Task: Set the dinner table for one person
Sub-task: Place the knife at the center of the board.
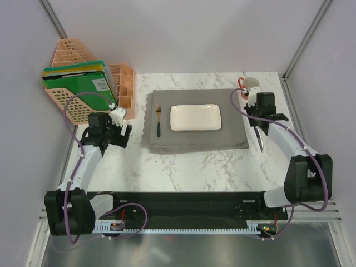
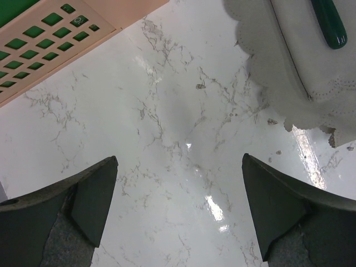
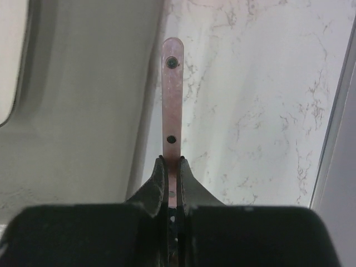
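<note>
Counter [image 1: 189,167] fills the workspace under both arms. It carries the placemat [image 1: 233,136] at centre, with the plate [image 1: 195,118] and fork [image 1: 158,119] already laid. The knife [image 3: 172,94] is clamped by its handle in the right jaws, over the placemat's right edge. It should be shifted toward the plate, kept parallel to the fork, lowered flat, and only then released. The left jaws are held apart and empty over bare counter.

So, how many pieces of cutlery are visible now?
2: a fork lies on the placemat left of the plate; the right gripper holds a knife. Others may be hidden.
</note>
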Robot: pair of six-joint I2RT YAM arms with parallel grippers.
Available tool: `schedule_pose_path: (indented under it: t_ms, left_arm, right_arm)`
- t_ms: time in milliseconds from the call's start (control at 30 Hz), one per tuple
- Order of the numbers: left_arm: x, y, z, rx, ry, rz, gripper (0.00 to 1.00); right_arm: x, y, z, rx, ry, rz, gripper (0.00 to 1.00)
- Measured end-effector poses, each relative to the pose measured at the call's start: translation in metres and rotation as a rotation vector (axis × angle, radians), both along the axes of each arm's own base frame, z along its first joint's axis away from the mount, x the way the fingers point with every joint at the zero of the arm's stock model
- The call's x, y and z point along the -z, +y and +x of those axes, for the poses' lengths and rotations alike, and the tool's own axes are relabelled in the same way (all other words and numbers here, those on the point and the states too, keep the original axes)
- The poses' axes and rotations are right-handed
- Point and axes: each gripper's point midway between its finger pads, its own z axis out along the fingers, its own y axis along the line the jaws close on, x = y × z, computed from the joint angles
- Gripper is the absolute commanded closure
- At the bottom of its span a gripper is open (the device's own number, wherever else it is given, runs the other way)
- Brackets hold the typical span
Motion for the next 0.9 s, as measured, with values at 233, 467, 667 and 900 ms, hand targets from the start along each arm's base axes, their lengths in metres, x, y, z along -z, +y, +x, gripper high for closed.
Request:
schedule_pose_path:
  t_ms: [233, 467, 667, 900]
  left_arm:
    - [0.001, 0.0, 0.0, 0.0, 0.005, 0.0, 0.0]
    - [0.001, 0.0, 0.0, 0.0, 0.005, 0.001, 0.0]
    - [0.001, 0.0, 0.0, 0.0, 0.005, 0.0, 0.0]
    - [0.001, 0.0, 0.0, 0.0, 0.005, 0.0, 0.0]
  right_arm:
    - [0.042, -0.045, 0.006, 0.097, 0.091, 0.022, 1.0]
    - [0.1, -0.08, 0.0, 0.179, 0.222, 0.074, 1.0]
    - [0.102, -0.095, 0.007, 0.209, 0.208, 0.088, 1.0]
    - [0.101, -0.098, 0.012, 0.211, 0.19, 0.093, 1.0]
